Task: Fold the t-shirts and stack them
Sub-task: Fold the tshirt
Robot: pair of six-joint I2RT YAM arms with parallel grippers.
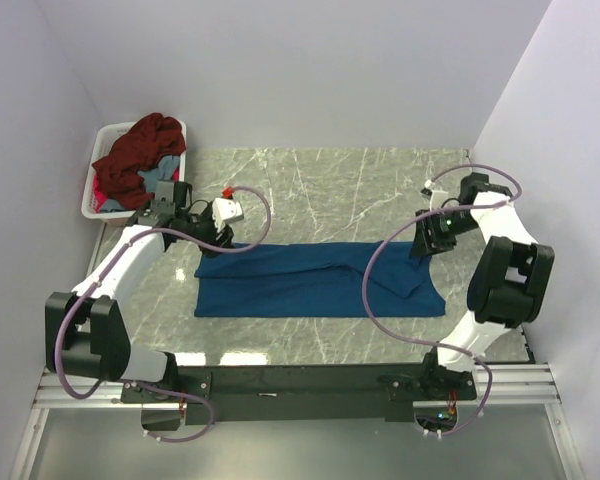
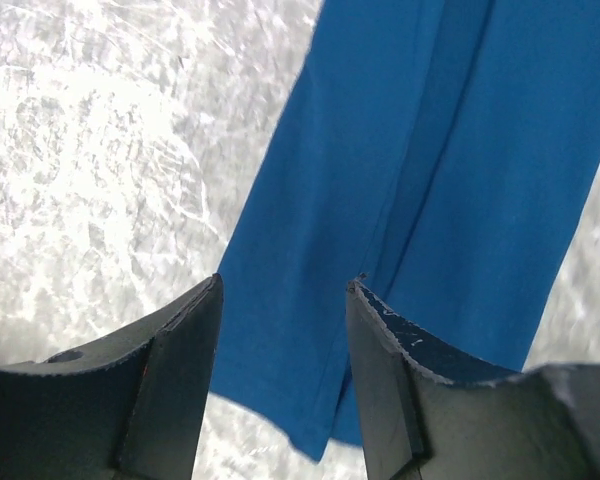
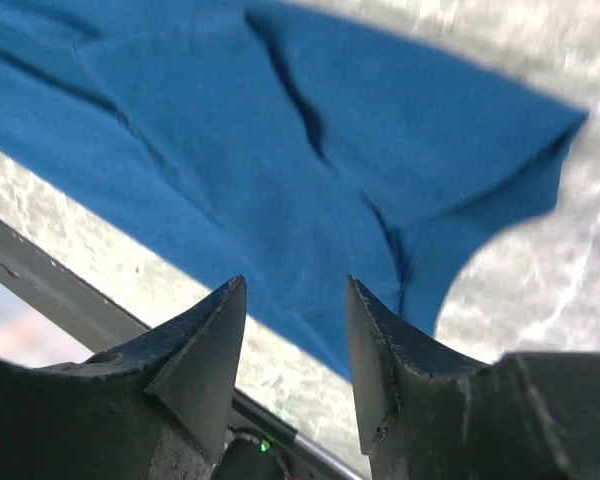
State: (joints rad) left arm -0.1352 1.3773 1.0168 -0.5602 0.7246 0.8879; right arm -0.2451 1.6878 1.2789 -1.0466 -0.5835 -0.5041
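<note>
Marble-patterned table [image 1: 330, 180], seen from the top camera. The deep blue t-shirt [image 1: 310, 280] lies flat across its middle, folded lengthwise into a long band running left to right. Left gripper [image 1: 220, 238] sits at the band's far left corner, right gripper [image 1: 422, 245] at its far right end. From this height the gap between either pair of fingers is too small to read. A white basket [image 1: 92, 185] stands at the table's far left corner. A dark maroon t-shirt [image 1: 135, 155] is heaped on top of it, with a bit of grey-blue t-shirt [image 1: 158, 172] showing beneath.

Left wrist: left gripper [image 2: 285, 285] has its jaws apart, moderately wide, with nothing between them. The fingers [image 2: 180, 350] hang above the deep blue t-shirt [image 2: 430, 150]. The shirt's fold line runs away up the frame, and bare table [image 2: 100, 150] lies to the left.

Right wrist: right gripper [image 3: 296, 282] also has its jaws parted and grips nothing. The deep blue t-shirt [image 3: 280, 130] spreads beyond the fingertips with a few shallow creases. One corner points right over the table [image 3: 540, 290]. A dark rail [image 3: 60, 275] crosses the lower left.
</note>
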